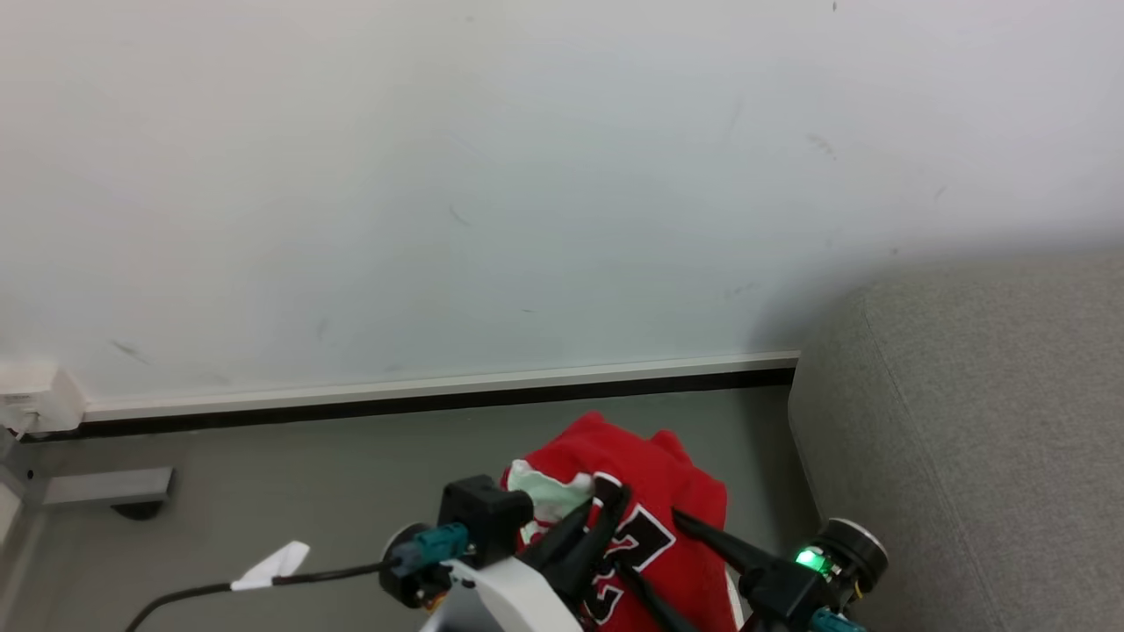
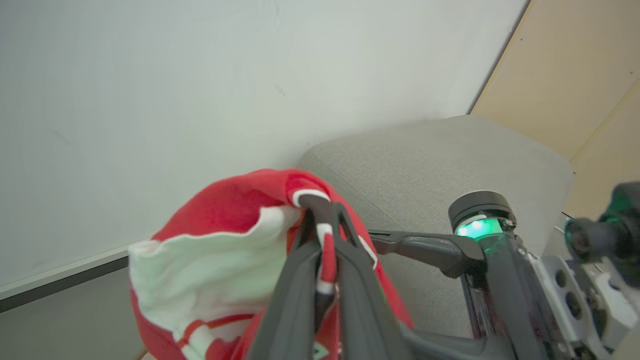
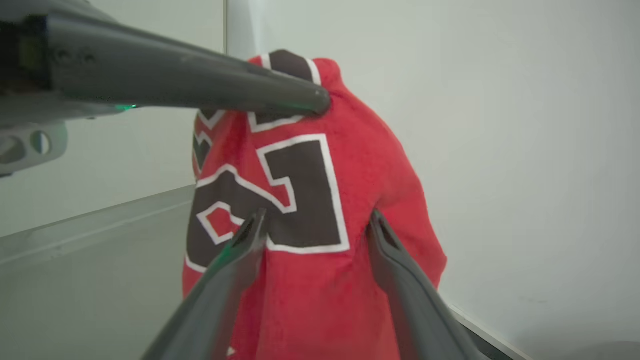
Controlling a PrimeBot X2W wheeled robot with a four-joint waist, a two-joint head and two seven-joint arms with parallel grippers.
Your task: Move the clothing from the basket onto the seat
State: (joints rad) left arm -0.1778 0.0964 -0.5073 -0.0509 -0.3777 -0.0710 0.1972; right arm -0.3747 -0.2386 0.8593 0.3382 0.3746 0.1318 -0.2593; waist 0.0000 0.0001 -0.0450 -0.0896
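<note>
Left wrist view: your left fingers [image 2: 295, 270] pinch the jersey [image 2: 225, 210], right fingers [image 3: 400, 270] spread. Swing it well over the seat [image 2: 425, 160] before you release.

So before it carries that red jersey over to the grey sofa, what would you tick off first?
1. Left hand shut firmly on the jersey: ok, the fabric is pinched in it.
2. Right hand free of the cloth: cannot tell. It is open, but it sits right up against the printed number.
3. Jersey's lower edge clear of the floor: cannot tell, that edge is out of sight.
4. Sofa within easy reach: probably ok, it stands just to the jersey's right.
5. Only one garment lifted: cannot tell, a white patch shows inside the red.
</note>
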